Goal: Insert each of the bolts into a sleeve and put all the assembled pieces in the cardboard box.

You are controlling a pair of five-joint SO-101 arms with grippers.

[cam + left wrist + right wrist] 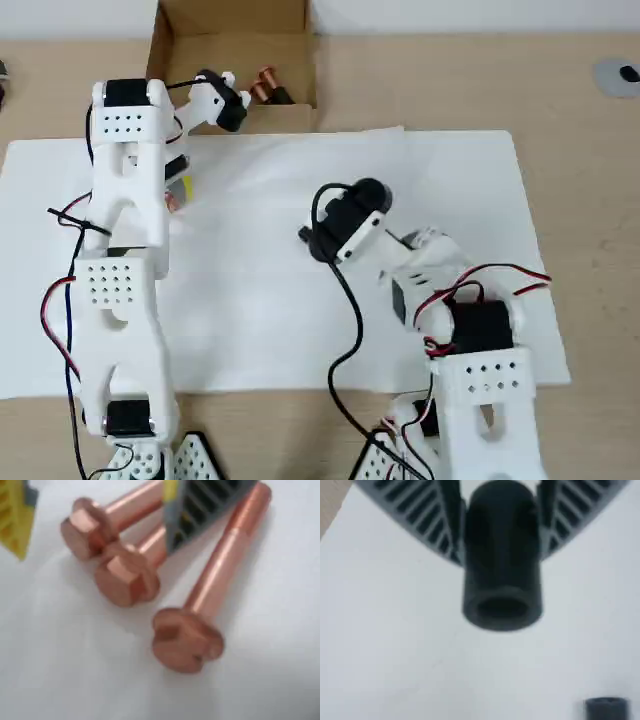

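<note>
High: cardboard box (235,45) holds what look like finished pieces (268,86), hard to confirm from here. Left wrist: left gripper (95,540) jaws apart over three bolts (127,580) lying near the box, positioned for a pick by my read. Right wrist: right gripper (502,550) clamped on a sleeve (502,585), farther from the box, bore facing out to take a bolt.

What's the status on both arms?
Left gripper open over three bolts. Right gripper shut on sleeve, above the paper. Second sleeve lies nearby.
</note>
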